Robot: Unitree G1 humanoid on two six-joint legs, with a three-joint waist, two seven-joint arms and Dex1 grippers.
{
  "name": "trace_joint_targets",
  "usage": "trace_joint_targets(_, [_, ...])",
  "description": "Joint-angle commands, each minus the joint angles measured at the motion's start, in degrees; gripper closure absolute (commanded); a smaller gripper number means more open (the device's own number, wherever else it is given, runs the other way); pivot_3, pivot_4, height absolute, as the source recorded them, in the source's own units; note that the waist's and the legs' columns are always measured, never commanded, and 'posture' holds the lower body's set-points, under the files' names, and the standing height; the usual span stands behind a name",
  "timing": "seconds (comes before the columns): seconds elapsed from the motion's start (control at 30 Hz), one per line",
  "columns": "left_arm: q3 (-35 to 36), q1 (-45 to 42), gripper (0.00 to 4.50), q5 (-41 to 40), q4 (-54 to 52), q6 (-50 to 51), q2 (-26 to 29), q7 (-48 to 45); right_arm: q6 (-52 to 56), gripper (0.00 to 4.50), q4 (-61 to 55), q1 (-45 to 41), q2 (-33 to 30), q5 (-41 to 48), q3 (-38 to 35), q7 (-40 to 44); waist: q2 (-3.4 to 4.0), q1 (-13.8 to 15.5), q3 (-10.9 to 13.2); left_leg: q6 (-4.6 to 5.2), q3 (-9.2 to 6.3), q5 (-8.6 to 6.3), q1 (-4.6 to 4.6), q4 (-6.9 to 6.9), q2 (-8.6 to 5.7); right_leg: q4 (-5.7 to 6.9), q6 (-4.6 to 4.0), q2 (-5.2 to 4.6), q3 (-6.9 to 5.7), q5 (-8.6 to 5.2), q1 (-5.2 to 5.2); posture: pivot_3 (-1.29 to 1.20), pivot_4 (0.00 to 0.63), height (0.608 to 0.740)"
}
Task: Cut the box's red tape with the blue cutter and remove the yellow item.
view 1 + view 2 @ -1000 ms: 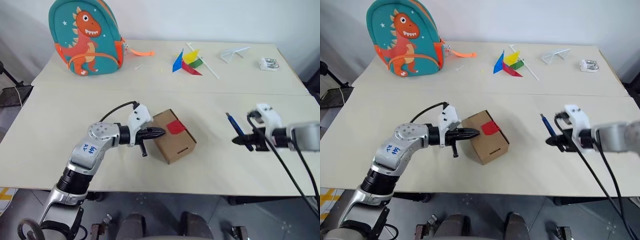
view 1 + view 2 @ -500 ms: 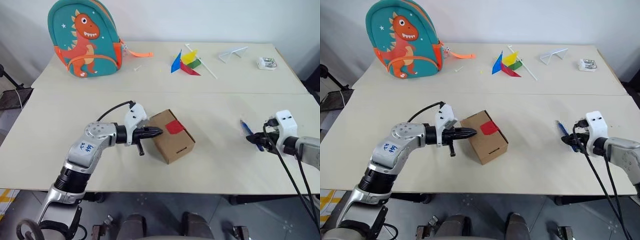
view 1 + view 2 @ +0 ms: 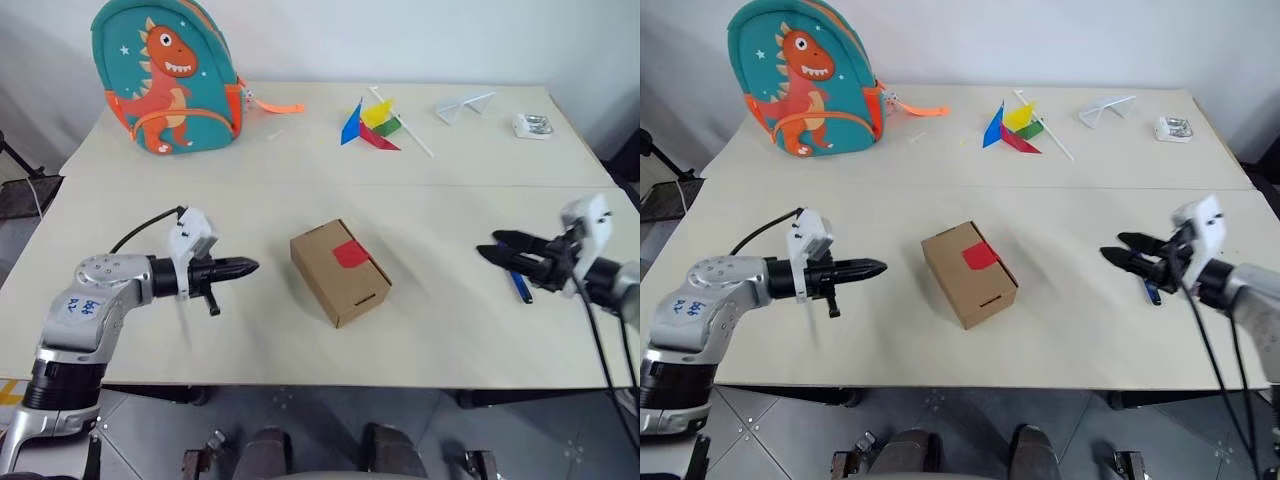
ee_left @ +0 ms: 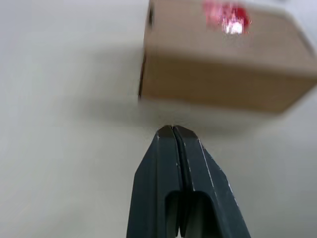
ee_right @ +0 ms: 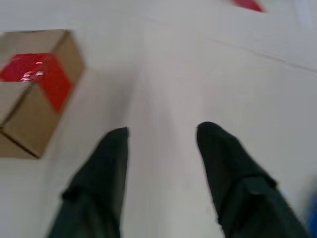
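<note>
Table (image 3: 420, 320) holds closed box (image 3: 340, 272), red tape (image 3: 350, 254) cut.

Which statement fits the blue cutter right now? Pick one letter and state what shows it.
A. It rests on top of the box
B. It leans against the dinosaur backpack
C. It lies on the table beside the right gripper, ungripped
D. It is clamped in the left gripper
C: the blue cutter lies flat on the table beside the right gripper, whose fingers stand apart with nothing between them.
</note>
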Motion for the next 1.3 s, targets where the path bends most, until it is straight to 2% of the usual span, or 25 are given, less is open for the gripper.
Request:
trace_joint_targets(0.03, [1.88, 3.67, 4.50, -1.05, -2.84, -0.89, 0.59, 0.15, -4.48, 3.41, -0.51, -3.31, 5.09, -4.44, 1.60, -2.30, -0.01, -0.12, 0.01, 0.00, -0.01, 0.00, -0.01, 0.01, 0.00, 0.00, -0.01, 0.00, 0.00, 0.01, 0.00, 0.00, 0.150, 0.740])
trace_joint_targets(0.13, [1.03, 6.35, 4.50, -0.60, -4.40, -1.61, -1.00, 1.81, -8.60, 4.46, 2.07, -5.47, 9.75, -9.93, 4.72, -3.42, -0.01, -0.19, 0.01, 0.00, 0.01, 0.00, 0.00, -0.01, 0.01, 0.02, -0.01, 0.00, 0.00, 0.01, -0.04, 0.00, 0.150, 0.740])
trace_joint_targets(0.2, [-0.53, 7.08, 4.50, -0.40, -5.78, -1.43, -2.26, 2.84, -12.91, 4.46, 5.01, -7.41, 13.20, -14.13, 6.42, -5.44, -0.01, -0.17, 0.01, -0.01, 0.00, 0.00, -0.01, -0.03, 0.01, 0.03, -0.01, 0.00, -0.01, 0.01, -0.04, 0.00, 0.150, 0.740])
trace_joint_targets(0.3, [-5.69, 6.02, 4.50, 0.92, -7.12, -0.76, -7.59, 6.75, -15.98, 4.46, 8.41, -9.42, 18.53, -19.68, 11.77, -6.03, 0.00, -0.22, 0.00, -0.01, 0.04, 0.00, 0.00, 0.01, 0.00, 0.04, 0.00, 0.00, -0.01, 0.02, -0.03, 0.00, 0.150, 0.740])
trace_joint_targets(0.5, [-8.51, 3.79, 4.50, 2.63, -5.63, -0.30, -11.45, 11.01, -10.29, 4.46, 2.13, -7.24, 19.95, -19.77, 16.28, -1.79, -0.01, -0.33, 0.00, -0.04, 0.01, 0.01, 0.02, -0.02, 0.01, 0.25, 0.00, 0.00, -0.03, 0.02, -0.12, 0.00, 0.150, 0.740])
trace_joint_targets(0.77, [-10.22, 2.62, 4.50, 3.69, -4.18, 0.09, -12.28, 12.47, -0.22, 4.46, -7.46, -3.94, 18.82, -17.59, 16.42, 0.22, -0.01, -0.30, 0.00, -0.03, 0.02, 0.01, 0.04, 0.02, 0.01, 0.25, 0.00, 0.00, -0.03, 0.02, -0.10, 0.00, 0.150, 0.740])
trace_joint_targets(1.07, [-10.89, 1.15, 4.50, 3.63, -3.86, 0.70, -12.45, 12.62, 6.09, 4.46, -15.17, -0.82, 18.06, -15.99, 17.64, 0.50, -0.01, -0.23, 0.00, -0.03, 0.01, 0.01, 0.05, 0.01, 0.01, 0.26, 0.00, 0.00, -0.03, 0.02, -0.09, 0.00, 0.150, 0.740])
trace_joint_targets(1.3, [-10.35, 0.77, 4.50, 3.31, -4.22, 1.61, -11.49, 12.03, 7.11, 4.46, -18.27, 1.84, 18.57, -16.67, 18.62, -0.27, -0.01, -0.21, 0.00, -0.03, 0.02, 0.01, 0.05, 0.01, 0.01, 0.26, 0.00, 0.00, -0.03, 0.02, -0.09, 0.00, 0.150, 0.740])
